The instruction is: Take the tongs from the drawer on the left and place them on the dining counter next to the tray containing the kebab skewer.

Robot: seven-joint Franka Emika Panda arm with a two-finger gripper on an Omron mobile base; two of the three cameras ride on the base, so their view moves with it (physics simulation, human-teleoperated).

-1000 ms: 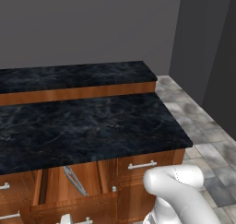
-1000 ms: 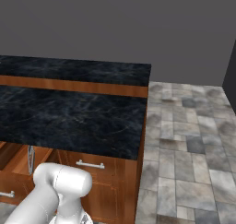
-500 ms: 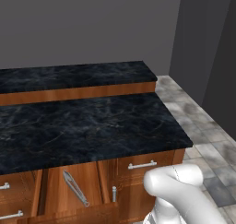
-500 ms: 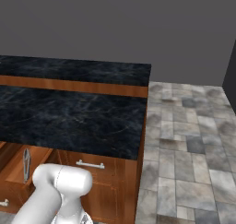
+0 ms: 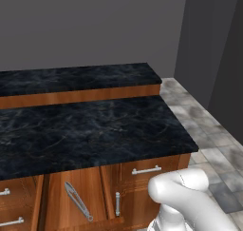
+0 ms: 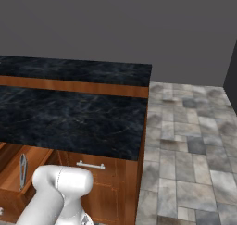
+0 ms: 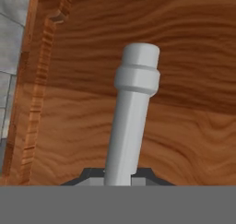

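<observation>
left base view: i log the drawer (image 5: 76, 204) pulled out below the front edge of the dining worktop (image 5: 85, 130), its plain wood floor showing. the tongs (image 5: 78, 201) lie flat inside it, long axis on a diagonal, one end up and to the left near the worktop's overhang, the other end, which seems to carry the small ring, down and to the right near the drawer front. just right of the drawer is a shut drawer with a horizontal bar handle (image 5: 146, 170), and below it a door with a vertical handle. the arm's white elbow (image 5: 182, 197) sits at the lower right.

right base view: i see the tongs (image 6: 22, 171) in the same open drawer (image 6: 18, 175), here reading almost straight up and down, slim and narrow. grey stone floor tiles (image 6: 190, 150) run to the right of the worktop (image 6: 74, 117).

hand view: a silver bar handle (image 7: 131, 117) stands against reddish-brown wood (image 7: 184, 80), rising from between the end effector (image 7: 118, 177) tips. i cannot tell whether the tips are clamped on the bar or merely either side of it.
</observation>
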